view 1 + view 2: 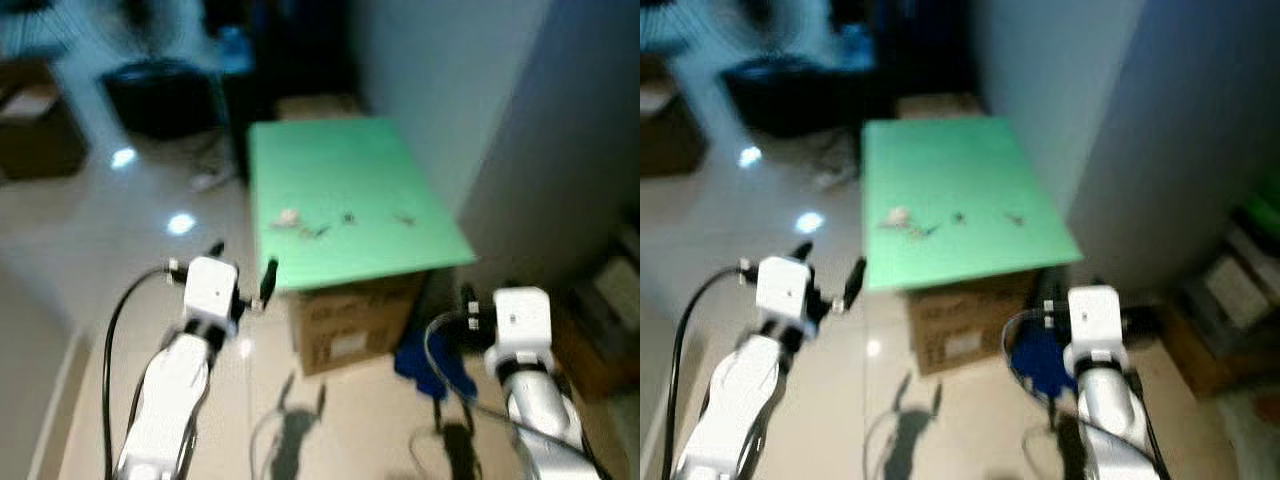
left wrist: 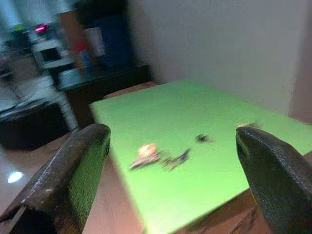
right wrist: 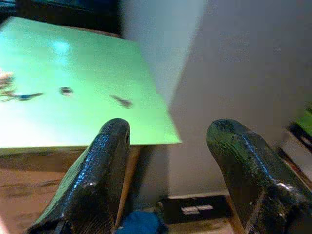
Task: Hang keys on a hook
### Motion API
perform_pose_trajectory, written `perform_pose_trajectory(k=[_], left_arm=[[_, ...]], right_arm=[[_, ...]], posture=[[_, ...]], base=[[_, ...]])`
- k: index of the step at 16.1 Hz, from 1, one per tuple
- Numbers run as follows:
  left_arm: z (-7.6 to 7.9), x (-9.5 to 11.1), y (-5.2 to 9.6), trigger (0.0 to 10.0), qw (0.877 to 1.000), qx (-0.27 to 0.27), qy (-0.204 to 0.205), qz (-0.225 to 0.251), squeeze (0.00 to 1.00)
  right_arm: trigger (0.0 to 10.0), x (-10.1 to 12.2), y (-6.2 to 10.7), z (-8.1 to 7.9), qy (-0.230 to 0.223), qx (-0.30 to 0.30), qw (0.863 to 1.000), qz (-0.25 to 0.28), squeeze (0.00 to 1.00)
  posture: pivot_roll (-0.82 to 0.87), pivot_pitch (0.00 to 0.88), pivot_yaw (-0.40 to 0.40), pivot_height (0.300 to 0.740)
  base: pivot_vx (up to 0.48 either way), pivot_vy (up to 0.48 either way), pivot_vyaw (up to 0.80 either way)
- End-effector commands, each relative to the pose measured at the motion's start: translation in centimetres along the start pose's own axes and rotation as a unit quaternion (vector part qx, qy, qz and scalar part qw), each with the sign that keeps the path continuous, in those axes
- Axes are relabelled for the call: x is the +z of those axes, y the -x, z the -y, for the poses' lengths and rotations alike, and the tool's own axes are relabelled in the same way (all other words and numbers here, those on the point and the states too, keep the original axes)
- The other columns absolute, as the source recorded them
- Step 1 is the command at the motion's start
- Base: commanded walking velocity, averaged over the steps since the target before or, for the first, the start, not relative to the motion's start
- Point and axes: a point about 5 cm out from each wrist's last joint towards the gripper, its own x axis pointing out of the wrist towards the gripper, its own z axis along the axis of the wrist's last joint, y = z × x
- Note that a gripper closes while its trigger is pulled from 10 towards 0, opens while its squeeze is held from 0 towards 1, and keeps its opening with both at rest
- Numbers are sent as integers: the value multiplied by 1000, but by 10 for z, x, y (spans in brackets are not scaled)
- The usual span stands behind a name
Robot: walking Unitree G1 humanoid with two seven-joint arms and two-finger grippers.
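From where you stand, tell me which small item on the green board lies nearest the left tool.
The pale bunch with keys, at the left end of the row on the green board, lies nearest the left tool; the two dark bits lie further right.

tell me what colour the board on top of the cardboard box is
Green board, clearest in the left eye view.

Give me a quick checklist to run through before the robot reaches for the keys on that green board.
1. Keys in sight: ok. A small cluster of keys lies on the green board, with smaller bits beside it; blur hides which is which.
2. Left pincer open: ok, fingers wide apart, empty.
3. Right pincer open: ok, also empty.
4. Within reach: not ok. Both pincers hang short of the board's near edge.
5. Picture sharp: not ok, the head views are blurred.
6. Hook found: cannot tell, none can be made out.
7. Board support: ok, it rests on a cardboard box.
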Motion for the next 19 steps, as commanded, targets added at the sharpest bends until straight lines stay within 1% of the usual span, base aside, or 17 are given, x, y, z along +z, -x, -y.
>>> perform_pose_trajectory(k=[1,3,6,8,9,12,17,19], left_arm=[[6,2,-2,10000,1000,-9,2,3,0],[6,2,-1,10000,1000,-7,1,3,0],[5,2,-1,10000,1000,-7,0,2,0],[6,2,-2,10000,1000,-8,0,3,0],[6,2,-2,10000,1000,-9,0,3,0],[6,1,-3,10000,1000,-15,-2,1,0],[9,0,-2,10000,1000,-22,-3,-1,0],[12,-2,-3,10000,1000,-25,-3,-4,0]], right_arm=[[10000,-1,1,7,13,-7,1000,0,0],[10000,-1,-1,8,17,-6,1000,0,0],[10000,1,-2,4,18,3,1000,4,0],[10000,0,-1,4,18,3,1000,5,0],[10000,0,-1,5,11,-4,1000,7,0],[10000,-1,0,6,9,-6,1000,3,0],[10000,-3,2,2,4,6,1000,3,0],[10000,-5,0,3,10,12,1000,-3,0]], posture=[[-161,40,24,740],[-157,43,21,740],[-155,42,21,740],[-156,42,25,740],[-159,42,27,740],[-165,40,33,740],[-163,32,29,740],[-161,31,26,740]], base=[[375,0,0],[377,0,0],[379,0,0],[377,0,763],[379,0,425],[380,0,0],[379,0,0],[379,0,0]])
